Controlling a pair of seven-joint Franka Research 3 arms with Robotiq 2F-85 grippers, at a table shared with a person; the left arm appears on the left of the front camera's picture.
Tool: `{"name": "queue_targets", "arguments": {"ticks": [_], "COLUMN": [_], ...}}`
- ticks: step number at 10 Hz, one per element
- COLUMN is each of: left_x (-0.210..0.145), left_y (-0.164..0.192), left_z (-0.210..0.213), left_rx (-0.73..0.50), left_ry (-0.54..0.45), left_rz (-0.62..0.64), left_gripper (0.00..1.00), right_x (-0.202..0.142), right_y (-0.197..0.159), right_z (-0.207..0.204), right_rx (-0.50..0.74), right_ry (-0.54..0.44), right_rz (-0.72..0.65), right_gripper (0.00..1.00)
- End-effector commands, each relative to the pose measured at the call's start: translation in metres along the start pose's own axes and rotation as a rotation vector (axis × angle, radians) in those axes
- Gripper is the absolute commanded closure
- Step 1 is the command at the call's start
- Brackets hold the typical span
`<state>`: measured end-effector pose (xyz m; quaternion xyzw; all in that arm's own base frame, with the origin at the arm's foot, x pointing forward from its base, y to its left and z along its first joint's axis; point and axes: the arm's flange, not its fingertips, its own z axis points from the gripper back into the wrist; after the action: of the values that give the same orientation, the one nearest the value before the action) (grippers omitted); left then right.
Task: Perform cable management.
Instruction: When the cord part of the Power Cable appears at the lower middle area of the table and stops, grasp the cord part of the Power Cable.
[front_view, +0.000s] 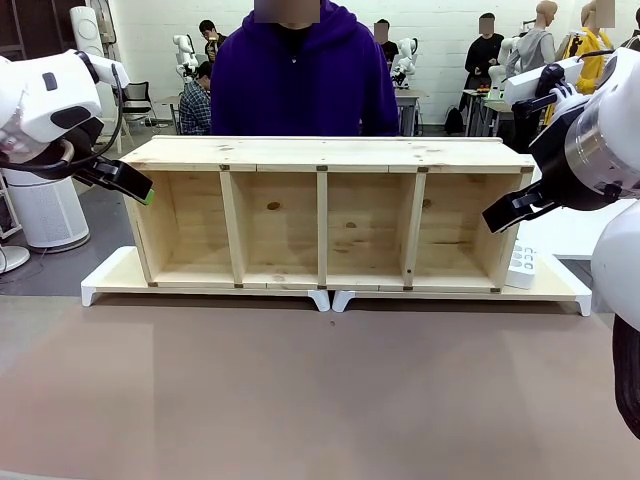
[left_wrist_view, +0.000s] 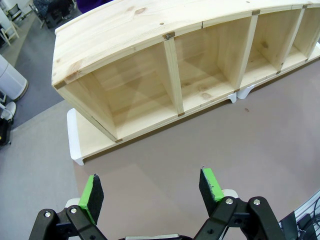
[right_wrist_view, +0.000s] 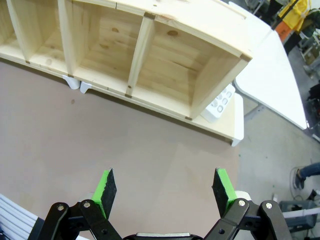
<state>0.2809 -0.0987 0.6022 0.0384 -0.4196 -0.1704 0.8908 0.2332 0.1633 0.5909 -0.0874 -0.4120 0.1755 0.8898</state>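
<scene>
Where the cable lies cannot be told; it is judged to be behind or beside the wooden shelf unit (front_view: 320, 215), which stands on white base boards (front_view: 108, 276) at the far side of the counter (front_view: 300, 400), its four compartments open toward the robot. A small white power strip (right_wrist_view: 218, 105) rests on the base board just beside the unit's right end wall; the cord is judged likeliest to run from there. A person (front_view: 300, 85) stands behind the unit. The left tool (left_wrist_view: 152, 186) is held above the counter near the unit's left end, its green pads spread wide with nothing between them; the right tool (right_wrist_view: 165, 186) is held likewise near the right end, spread wide and empty. The step in hand is judged to be the very start; nothing is gripped yet. The next move calls for the cable to be found first, then taken in a close pinch, since so thin and limp a cord would be lost from a loose hold.
</scene>
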Motion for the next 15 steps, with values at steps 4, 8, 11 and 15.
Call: {"name": "queue_targets", "arguments": {"ticks": [4,8,11,15], "left_x": [0.0017,0.0017,0.0017,0.0017], "left_y": [-0.0005,-0.0005,-0.0005,-0.0005], "left_z": [-0.0009,-0.0009,-0.0009,-0.0009], "left_rx": [0.0,0.0,0.0,0.0], "left_ry": [-0.013,-0.013,-0.013,-0.013], "left_rz": [-0.004,-0.004,-0.004,-0.004], "left_gripper": [0.0,0.0,0.0,0.0], "right_x": [0.0025,0.0025,0.0025,0.0025], "right_y": [0.0003,0.0003,0.0003,0.0003], "right_z": [-0.0038,-0.0038,-0.0038,-0.0038], "right_rx": [0.005,0.005,0.005,0.005], "right_ry": [-0.009,-0.009,-0.009,-0.009], "right_rz": [0.012,0.012,0.012,0.012], "right_gripper": [0.0,0.0,0.0,0.0]}}
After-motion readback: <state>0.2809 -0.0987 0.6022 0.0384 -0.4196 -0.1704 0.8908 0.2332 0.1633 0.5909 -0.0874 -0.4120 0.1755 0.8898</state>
